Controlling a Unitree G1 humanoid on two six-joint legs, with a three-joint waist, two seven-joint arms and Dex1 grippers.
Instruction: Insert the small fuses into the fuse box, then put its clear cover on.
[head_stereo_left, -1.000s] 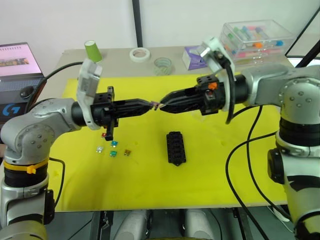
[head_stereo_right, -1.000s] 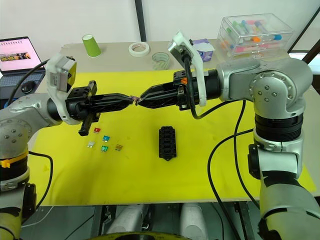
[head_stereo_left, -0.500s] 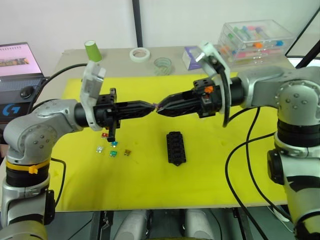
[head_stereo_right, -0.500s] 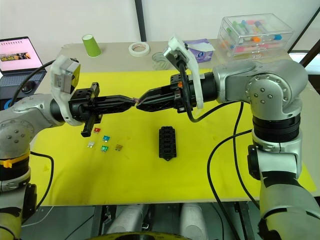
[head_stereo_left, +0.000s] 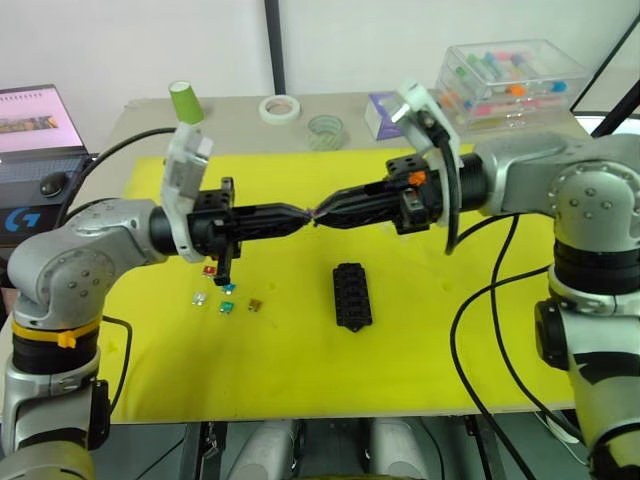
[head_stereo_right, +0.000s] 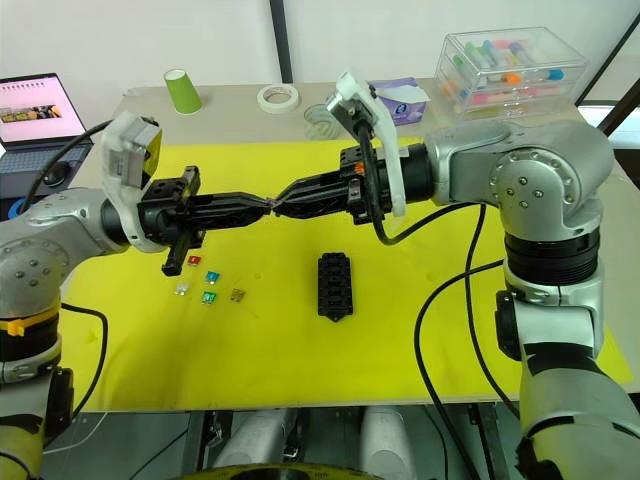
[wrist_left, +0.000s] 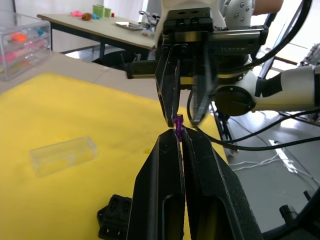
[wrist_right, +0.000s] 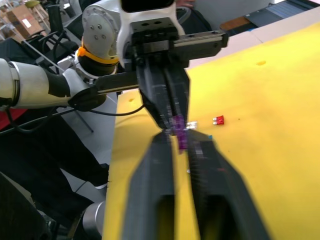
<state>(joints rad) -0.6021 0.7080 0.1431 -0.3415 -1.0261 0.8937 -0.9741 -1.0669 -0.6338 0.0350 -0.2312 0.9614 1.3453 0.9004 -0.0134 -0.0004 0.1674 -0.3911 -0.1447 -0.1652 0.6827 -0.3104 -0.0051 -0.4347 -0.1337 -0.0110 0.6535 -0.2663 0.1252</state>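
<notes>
Left end effector (head_stereo_left: 303, 212): black fingers clenched on tiny translucent purple-pink blade fuse (wrist_left: 178, 122), raised above middle of yellow mat (head_stereo_left: 300, 370) on bench. Right end effector (head_stereo_left: 325, 214): tip to tip with the left, fingers slightly parted around the same fuse's free end, not visibly closed; likely a mid-air handover to regrip the fuse for insertion. Small black plastic fuse box with row of slots (head_stereo_left: 352, 295): flat on mat, near side, below the meeting point, slots apparently unfilled. Remaining small fuses, red (head_stereo_left: 208, 270), teal (head_stereo_left: 227, 288), green (head_stereo_left: 227, 307), amber (head_stereo_left: 254, 303), pale grey (head_stereo_left: 199, 299): loose cluster on mat, left of box. Small clear rectangular plastic cover (wrist_left: 63, 155): lying on mat apart from box, not yet fitted.
</notes>
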